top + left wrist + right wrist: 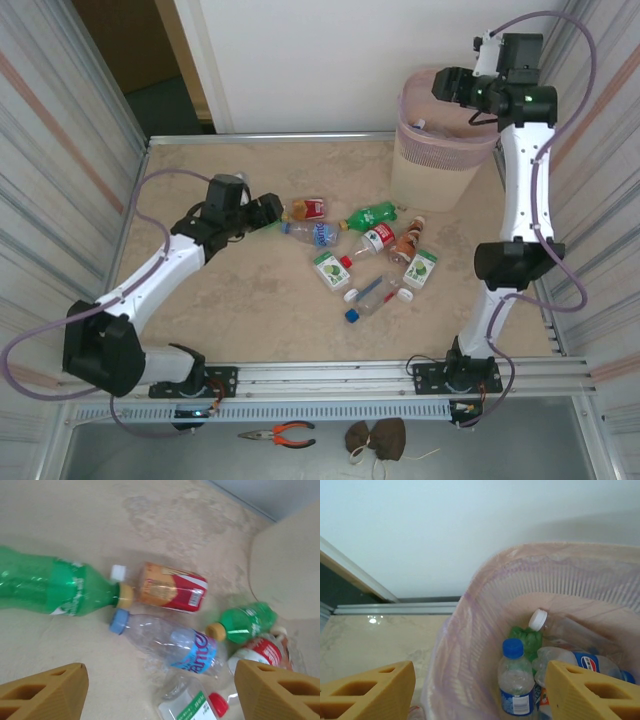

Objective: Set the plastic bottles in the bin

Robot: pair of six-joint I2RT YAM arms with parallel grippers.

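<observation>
Here, left claw point(268, 212) spread, empty, over plastic bottles point(372, 240) scattered on tabletop point(200, 170); right claw point(477, 680) spread, empty, above bin point(440, 170) (several bottles already inside) at far right corner.

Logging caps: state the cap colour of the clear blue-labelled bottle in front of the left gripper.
Light blue cap, clearest in the left wrist view.

Bright, even overhead light leaves only soft, faint shadows on the surface point(250, 300). The left wrist view is smeared, its bottles point(175, 647) soft-edged. In the right wrist view a small glare spot sits near the surface's far edge, and the fingers point(367, 690) are out of focus
</observation>
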